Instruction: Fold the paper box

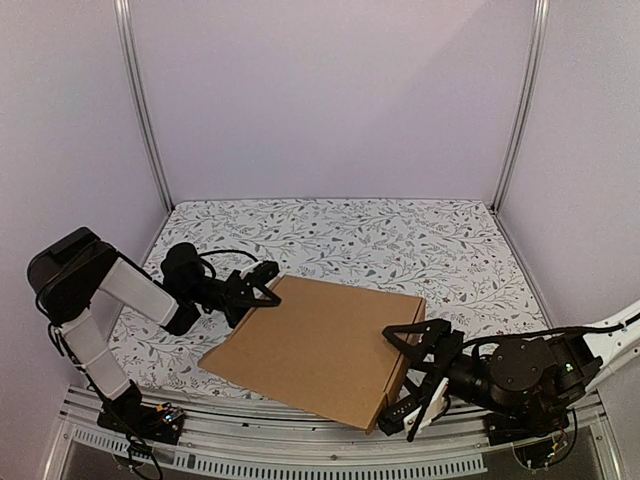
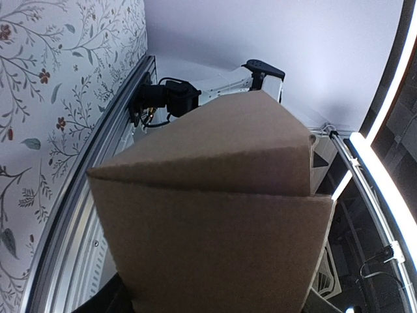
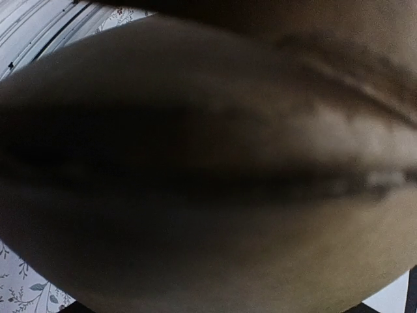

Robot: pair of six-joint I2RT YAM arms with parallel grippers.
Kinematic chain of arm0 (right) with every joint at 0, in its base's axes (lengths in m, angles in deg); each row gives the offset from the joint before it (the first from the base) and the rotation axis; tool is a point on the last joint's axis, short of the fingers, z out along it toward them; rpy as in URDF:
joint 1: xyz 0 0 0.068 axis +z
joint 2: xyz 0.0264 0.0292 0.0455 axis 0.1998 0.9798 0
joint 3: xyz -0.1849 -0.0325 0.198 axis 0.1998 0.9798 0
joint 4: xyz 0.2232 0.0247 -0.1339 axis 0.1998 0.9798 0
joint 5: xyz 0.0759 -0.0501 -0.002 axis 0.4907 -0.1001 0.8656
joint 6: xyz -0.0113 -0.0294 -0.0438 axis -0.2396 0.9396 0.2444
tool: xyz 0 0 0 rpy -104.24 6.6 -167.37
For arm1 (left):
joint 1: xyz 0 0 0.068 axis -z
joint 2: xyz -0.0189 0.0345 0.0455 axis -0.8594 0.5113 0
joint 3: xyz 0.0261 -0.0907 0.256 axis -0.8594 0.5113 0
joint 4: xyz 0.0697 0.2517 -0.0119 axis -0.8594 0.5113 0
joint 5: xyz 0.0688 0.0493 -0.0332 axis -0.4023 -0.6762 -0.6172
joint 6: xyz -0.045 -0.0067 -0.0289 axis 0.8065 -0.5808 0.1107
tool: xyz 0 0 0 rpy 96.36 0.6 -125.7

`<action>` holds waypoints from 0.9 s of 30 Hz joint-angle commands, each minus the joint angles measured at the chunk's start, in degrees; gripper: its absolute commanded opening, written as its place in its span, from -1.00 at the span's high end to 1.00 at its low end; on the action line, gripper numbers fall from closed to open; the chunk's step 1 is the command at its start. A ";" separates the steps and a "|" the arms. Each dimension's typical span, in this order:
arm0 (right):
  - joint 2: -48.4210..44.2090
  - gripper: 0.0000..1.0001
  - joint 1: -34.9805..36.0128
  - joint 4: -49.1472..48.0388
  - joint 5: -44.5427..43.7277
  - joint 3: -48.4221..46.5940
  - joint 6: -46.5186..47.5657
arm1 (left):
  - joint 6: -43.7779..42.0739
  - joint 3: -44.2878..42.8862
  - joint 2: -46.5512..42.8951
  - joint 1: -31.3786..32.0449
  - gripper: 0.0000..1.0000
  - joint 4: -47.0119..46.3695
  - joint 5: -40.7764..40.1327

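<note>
The paper box [image 1: 320,345], probably light and stiff, is best taken at edges: right pincer [image 1: 390,380], released, is straddling one; left pincer [image 1: 272,287] is meeting a corner, state impossible to tell.

The paper box [image 1: 320,345] between my two hands is plain brown cardboard with no print, lighter on its top face and darker on the side at my right gripper [image 1: 406,380]. That gripper is black, on a black arm with a white link behind it. My left gripper [image 1: 266,287] is black too, on a white forearm. Under both hands the table cover [image 1: 350,230] is white with grey leafy vines and small reddish flowers. Beyond my fingers the walls [image 1: 330,100] are pale lilac, edged by silver rails [image 1: 140,100].
</note>
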 commanded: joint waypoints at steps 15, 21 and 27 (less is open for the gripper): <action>-1.57 0.17 0.43 -2.39 -4.00 -1.38 -8.88 | 0.93 0.44 -1.46 0.11 -0.47 -4.03 -2.22; -1.76 0.17 0.49 1.19 -6.19 -1.44 -21.17 | -17.03 -1.26 -9.05 -0.31 -0.85 22.37 -4.47; -1.65 0.17 0.47 2.00 -6.64 0.06 -31.23 | -56.49 -15.24 -18.72 -0.90 -0.99 83.00 -18.41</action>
